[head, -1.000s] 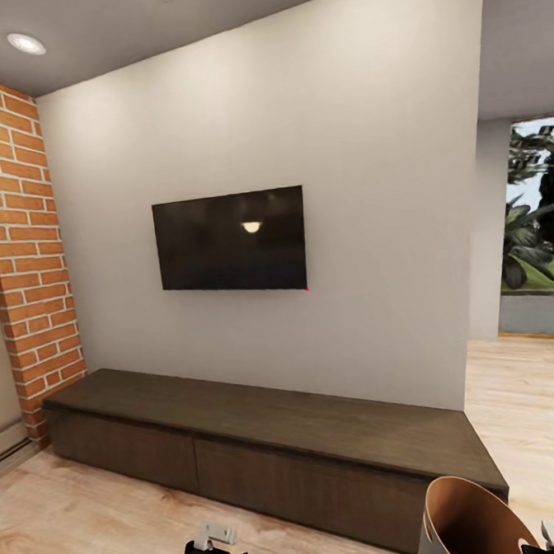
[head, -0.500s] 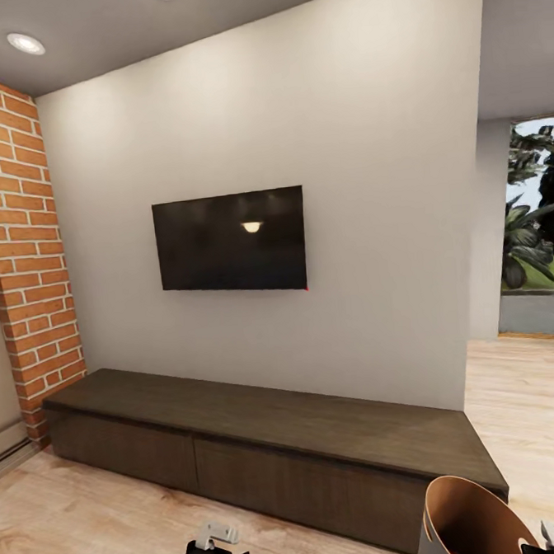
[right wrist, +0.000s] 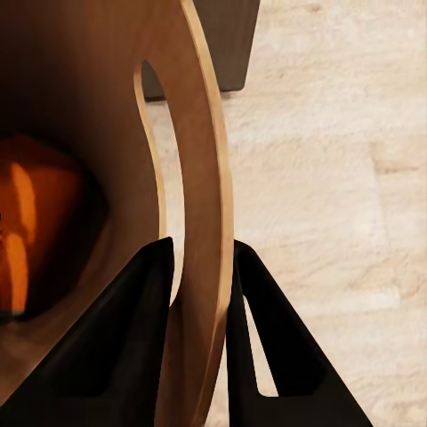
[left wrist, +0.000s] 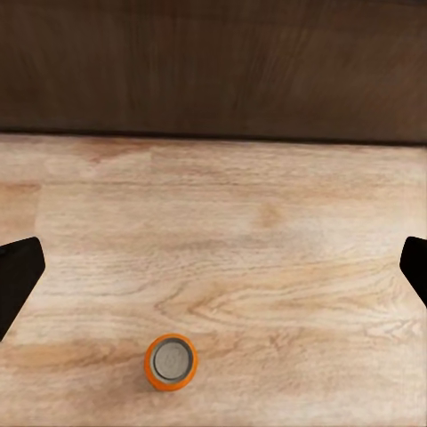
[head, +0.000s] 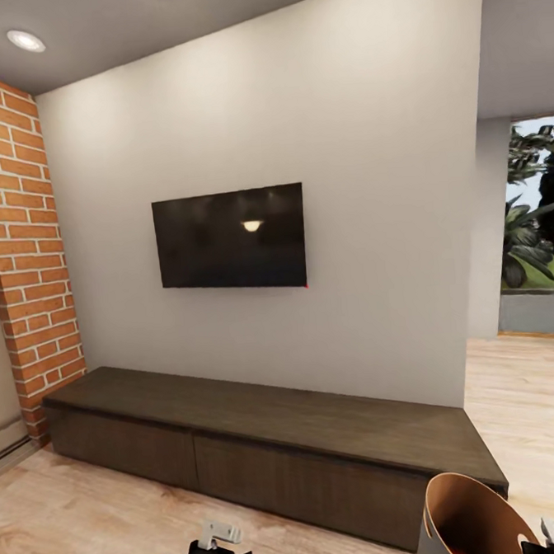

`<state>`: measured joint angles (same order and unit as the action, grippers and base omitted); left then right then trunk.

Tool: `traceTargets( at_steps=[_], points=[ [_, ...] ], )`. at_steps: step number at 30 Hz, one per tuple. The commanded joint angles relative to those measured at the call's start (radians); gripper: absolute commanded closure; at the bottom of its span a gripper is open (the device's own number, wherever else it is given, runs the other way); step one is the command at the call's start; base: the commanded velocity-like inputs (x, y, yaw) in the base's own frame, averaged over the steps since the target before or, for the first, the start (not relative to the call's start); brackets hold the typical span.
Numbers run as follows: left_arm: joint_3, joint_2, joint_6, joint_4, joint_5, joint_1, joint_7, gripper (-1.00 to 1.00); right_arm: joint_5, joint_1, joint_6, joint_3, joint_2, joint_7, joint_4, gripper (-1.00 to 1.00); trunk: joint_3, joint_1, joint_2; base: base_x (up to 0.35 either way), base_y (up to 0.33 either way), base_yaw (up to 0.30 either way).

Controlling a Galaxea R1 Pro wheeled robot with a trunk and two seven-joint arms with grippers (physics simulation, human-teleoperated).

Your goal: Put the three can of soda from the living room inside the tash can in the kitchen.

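A bright orange can of soda with a pale top stands upright on the wooden floor in the left wrist view. My left gripper hangs above the floor, open, with its dark fingers far apart and the can off to one side of the gap. In the head view the left gripper shows low at the bottom edge. My right gripper is shut on the thin rim of a brown wooden trash can, also seen at the head view's lower right as the trash can. An orange shape lies inside it; what it is I cannot tell.
A long, low dark cabinet runs along the wall ahead, under a wall-mounted TV. A brick column stands at the left. Light wooden floor opens toward a window at the right.
The whole head view has shifted up very slightly, so the camera has moved. Both grippers keep their places and states.
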<state>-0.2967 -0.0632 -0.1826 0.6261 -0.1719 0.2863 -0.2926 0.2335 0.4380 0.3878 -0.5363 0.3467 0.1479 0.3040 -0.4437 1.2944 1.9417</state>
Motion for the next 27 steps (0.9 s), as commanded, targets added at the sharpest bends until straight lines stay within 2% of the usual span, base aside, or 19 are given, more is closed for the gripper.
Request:
traceTargets(
  at_steps=[1,4,9,11,27],
  points=[
    [0.0,0.0,0.0,0.0,0.0,0.0,-0.001,-1.0,-0.012,0.001,-0.017,-0.006,0.003,0.008,0.003,1.0,-0.003,0.004,0.007,0.0,0.0,0.0],
    [-0.001,0.001,0.0,0.0,0.0,0.0,-0.001,-1.0,-0.012,0.001,-0.047,-0.007,0.006,0.019,0.005,1.0,-0.012,0.015,0.028,0.0,0.0,0.0],
    [-0.001,0.002,0.0,0.0,0.0,0.0,-0.002,-1.0,-0.009,0.001,-0.079,-0.008,0.01,0.1,0.008,1.0,-0.028,0.035,0.063,0.0,0.0,0.0],
    [-0.001,0.002,0.0,0.0,0.0,0.0,-0.002,-1.0,-0.008,0.001,-0.082,-0.008,0.011,0.112,0.01,1.0,-0.034,0.042,0.077,0.0,0.0,0.0],
    [-0.001,0.002,0.0,0.0,0.0,0.0,-0.002,-1.0,-0.008,0.002,-0.087,-0.008,0.012,0.134,0.025,1.0,-0.085,0.104,0.189,0.0,0.0,0.0]
  ],
)
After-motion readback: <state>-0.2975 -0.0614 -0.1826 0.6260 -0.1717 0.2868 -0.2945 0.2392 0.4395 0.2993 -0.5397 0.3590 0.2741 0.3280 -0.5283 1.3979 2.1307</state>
